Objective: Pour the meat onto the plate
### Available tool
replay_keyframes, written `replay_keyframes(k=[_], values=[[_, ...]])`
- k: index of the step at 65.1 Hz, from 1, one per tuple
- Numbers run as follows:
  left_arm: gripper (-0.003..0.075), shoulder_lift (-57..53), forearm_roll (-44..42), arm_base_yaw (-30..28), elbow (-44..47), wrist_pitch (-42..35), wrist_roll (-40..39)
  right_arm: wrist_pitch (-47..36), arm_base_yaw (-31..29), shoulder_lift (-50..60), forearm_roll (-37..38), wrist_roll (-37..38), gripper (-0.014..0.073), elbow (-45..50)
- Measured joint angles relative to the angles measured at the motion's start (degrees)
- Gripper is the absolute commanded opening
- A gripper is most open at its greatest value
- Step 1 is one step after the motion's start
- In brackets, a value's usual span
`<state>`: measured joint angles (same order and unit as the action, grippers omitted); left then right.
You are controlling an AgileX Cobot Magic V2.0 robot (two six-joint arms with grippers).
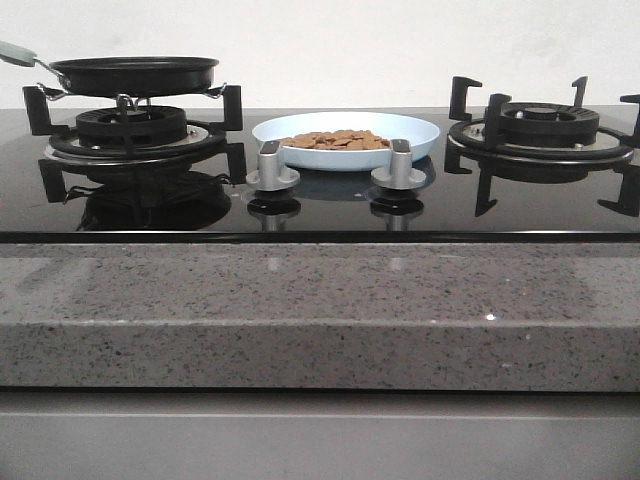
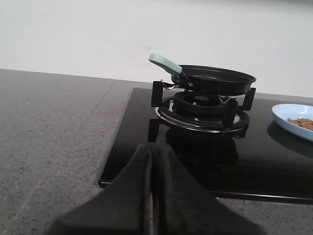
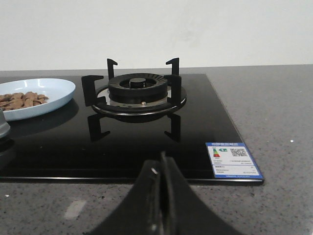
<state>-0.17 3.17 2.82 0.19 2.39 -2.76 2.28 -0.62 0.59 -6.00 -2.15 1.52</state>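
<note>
Starting on the left: the black frying pan (image 1: 135,73) sits level on the left burner (image 1: 132,128) of a glossy black glass cooktop (image 1: 320,210), its pale green handle (image 1: 17,52) poking off toward the left edge of the front view. From this low angle I can't see inside it.

In the middle, between the two burners, is the pale blue plate (image 1: 346,140), flat on the glass just behind the two silver control knobs (image 1: 272,165). The meat (image 1: 337,140) is heaped on the plate, lots of thin tan chips piled around its centre.

Over on the right, the right burner (image 1: 540,125) has nothing on its grate. A small energy label sticker (image 3: 234,160) is stuck on the near right corner of the glass.

The speckled grey stone tabletop (image 1: 320,310) runs along the front.

Left gripper (image 2: 151,161): fingers pressed together, nothing held, hovering over the tabletop well short of the pan. Right gripper (image 3: 161,169): same deal, fingers closed on nothing, near the cooktop's front edge.
</note>
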Motion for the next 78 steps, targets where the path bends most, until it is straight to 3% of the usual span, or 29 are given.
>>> replay_keyframes(k=[16, 78], values=[[-0.002, 0.0, 0.0, 0.0, 0.0, 0.0, 0.0, 0.1, 0.0, 0.0, 6.9, 3.2, -0.0069, 0.0], [-0.002, 0.0, 0.0, 0.0, 0.0, 0.0, 0.0, -2.3, 0.0, 0.0, 5.5, 4.0, -0.0069, 0.0]])
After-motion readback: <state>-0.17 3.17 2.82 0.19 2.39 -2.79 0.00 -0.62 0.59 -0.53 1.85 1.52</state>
